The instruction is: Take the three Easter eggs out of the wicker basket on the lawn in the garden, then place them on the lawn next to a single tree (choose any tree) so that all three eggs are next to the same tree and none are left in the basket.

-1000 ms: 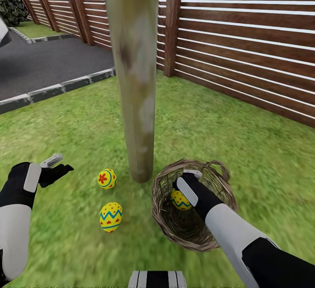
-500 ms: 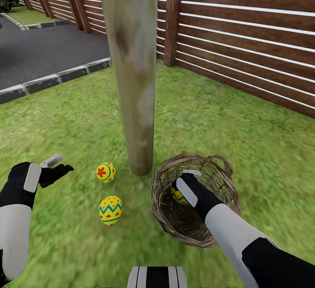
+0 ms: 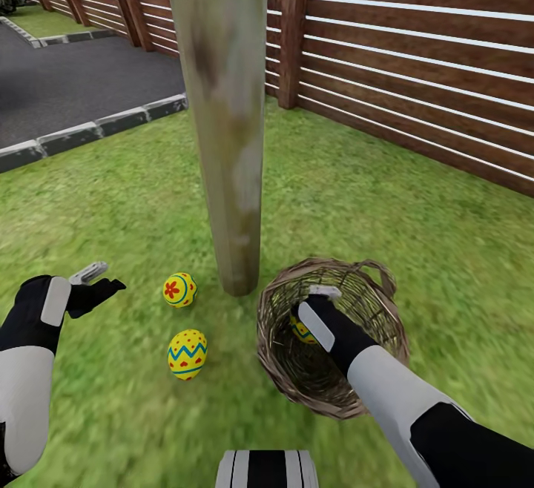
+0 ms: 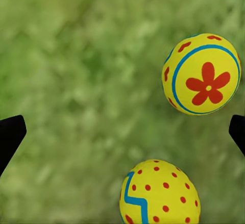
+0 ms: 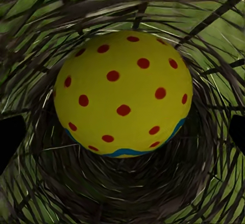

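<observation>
Fingers, right gripper (image 5: 122, 132): held wide apart, their dark tips at the two side edges of the right wrist view, with the third egg (image 5: 123, 92) centred between them and not yet clamped. Fingers, left gripper (image 4: 122, 132): likewise spread, empty, over the two eggs on the grass.

Third egg: yellow, red-dotted, a blue band low on its shell; lying on the floor of the wicker basket (image 3: 386, 302). In the head view it (image 3: 302, 332) is mostly masked by the right gripper (image 3: 315, 310), which is sunk inside the rim.

Change noted over the last second: the right gripper has sunk deeper into the basket, towards the egg; the shift of fence and trunk across the frame is put down to camera motion. The grasp is therefore judged pending, with one egg of three left to lift out.

Flower egg (image 3: 179, 289) and zigzag egg (image 3: 187, 354): set on the lawn (image 3: 445, 236), at about 8 and 7 o'clock from the foot of the tree (image 3: 237, 251), the former near the trunk. The basket stands at about 4 o'clock from it, just beside.

Views compared: the clearance between fingertips and shell is supplied by the right wrist view; the layout around the trunk by the head view; the flower motif (image 4: 202, 74) and dotted shell (image 4: 161, 193) in detail by the left wrist view.
</observation>
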{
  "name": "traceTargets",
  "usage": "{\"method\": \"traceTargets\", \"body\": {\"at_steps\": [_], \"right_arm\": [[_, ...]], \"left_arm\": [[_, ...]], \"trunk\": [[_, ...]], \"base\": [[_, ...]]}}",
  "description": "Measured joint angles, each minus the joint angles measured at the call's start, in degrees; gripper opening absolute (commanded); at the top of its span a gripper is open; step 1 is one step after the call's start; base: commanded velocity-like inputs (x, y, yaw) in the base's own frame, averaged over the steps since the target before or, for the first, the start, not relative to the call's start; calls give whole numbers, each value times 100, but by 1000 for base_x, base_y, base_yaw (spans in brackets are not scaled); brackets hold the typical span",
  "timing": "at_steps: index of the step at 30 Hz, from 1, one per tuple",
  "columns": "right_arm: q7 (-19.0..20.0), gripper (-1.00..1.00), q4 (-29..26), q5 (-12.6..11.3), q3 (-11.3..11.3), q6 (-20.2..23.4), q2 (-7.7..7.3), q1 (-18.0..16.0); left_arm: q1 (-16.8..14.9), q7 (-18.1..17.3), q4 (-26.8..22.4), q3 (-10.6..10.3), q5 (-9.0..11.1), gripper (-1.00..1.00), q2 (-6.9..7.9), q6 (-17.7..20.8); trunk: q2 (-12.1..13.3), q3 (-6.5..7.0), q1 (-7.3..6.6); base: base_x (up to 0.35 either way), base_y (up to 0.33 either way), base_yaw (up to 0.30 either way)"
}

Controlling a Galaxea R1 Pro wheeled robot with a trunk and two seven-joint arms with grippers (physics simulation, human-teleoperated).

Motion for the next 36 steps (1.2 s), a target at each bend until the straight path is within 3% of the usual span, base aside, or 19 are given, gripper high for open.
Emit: {"method": "traceTargets", "body": {"at_steps": [2, 5, 9, 22, 27, 36], "right_arm": [[132, 100, 17, 5, 192, -349, -10, 1], [356, 100, 52, 37, 664, -873, -35, 2], [469, 100, 176, 67, 1032, -1166, -56, 1], [491, 100, 223, 53, 1087, -1221, -81, 2], [499, 100, 253, 45, 1093, -1224, -272, 2], [500, 100, 278, 38, 1094, -1227, -303, 2]], "left_arm": [[0, 0, 2, -1, 0, 100, -2, 0], [2, 0, 6, 0, 0, 100, -4, 0], [0, 6, 103, 1, 0, 100, -4, -1], [0, 0, 281, -5, 0, 100, -11, -15], [0, -4, 318, 0, 0, 100, -13, -11], [0, -16, 321, -2, 0, 100, -13, -9]], "trunk": [[0, 0, 0], [0, 0, 0], [0, 0, 0], [0, 0, 0], [0, 0, 0], [0, 0, 0]], "base": [[0, 0, 0], [0, 0, 0], [0, 0, 0], [0, 0, 0], [0, 0, 0], [0, 0, 0]]}}
